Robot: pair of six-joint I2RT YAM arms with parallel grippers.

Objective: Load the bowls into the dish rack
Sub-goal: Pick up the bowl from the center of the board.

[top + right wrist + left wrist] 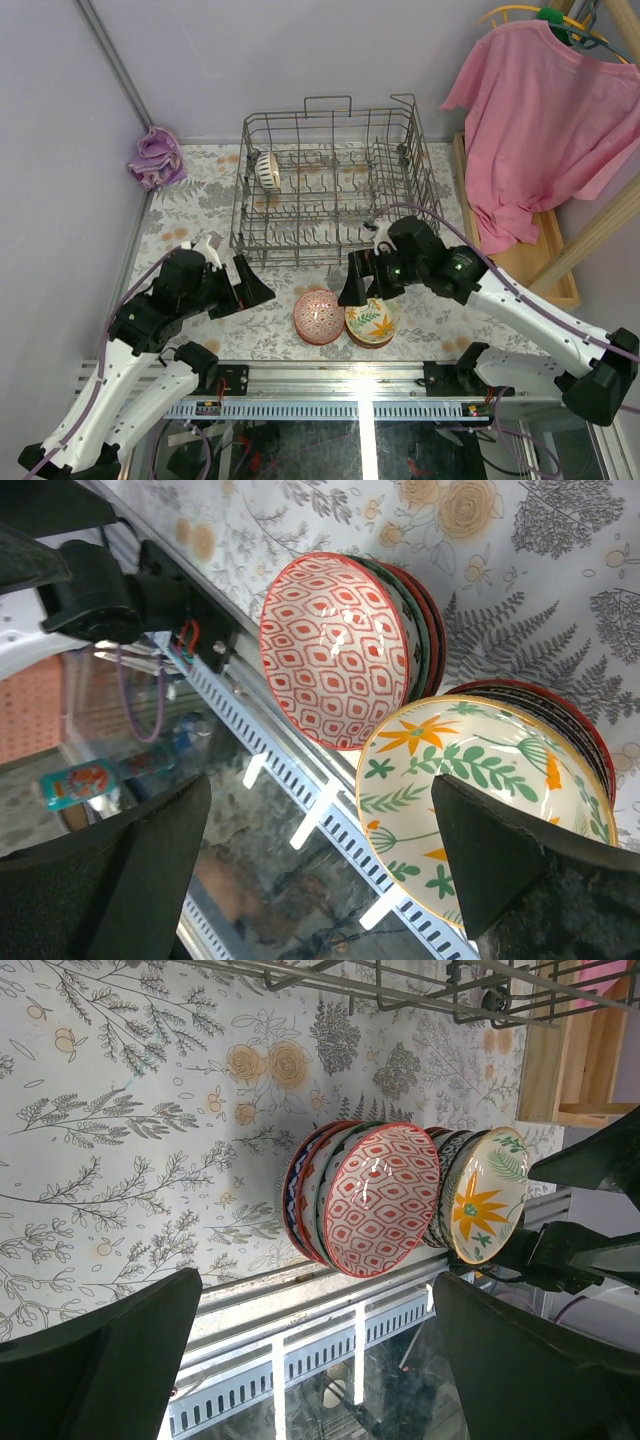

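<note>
I see two stacks of bowls on the bench [200, 215], just before the dish rack [300, 240]: the red stack [318, 316] and the floral stack [370, 322], side by side. One bowl [267, 170] stands inside the rack, at back left. My left fingers [252, 283] are released, left of the red stack. My right fingers [353, 283], also released, hover by the floral stack.

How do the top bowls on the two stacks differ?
The red bowl, on the left, has a diamond pattern inside; the leafy bowl, on the right, shows orange and green leaves on cream. The open right gripper sits nearer the leafy bowl than the red bowl. Both face up, each topping a stack, side by side.
</note>
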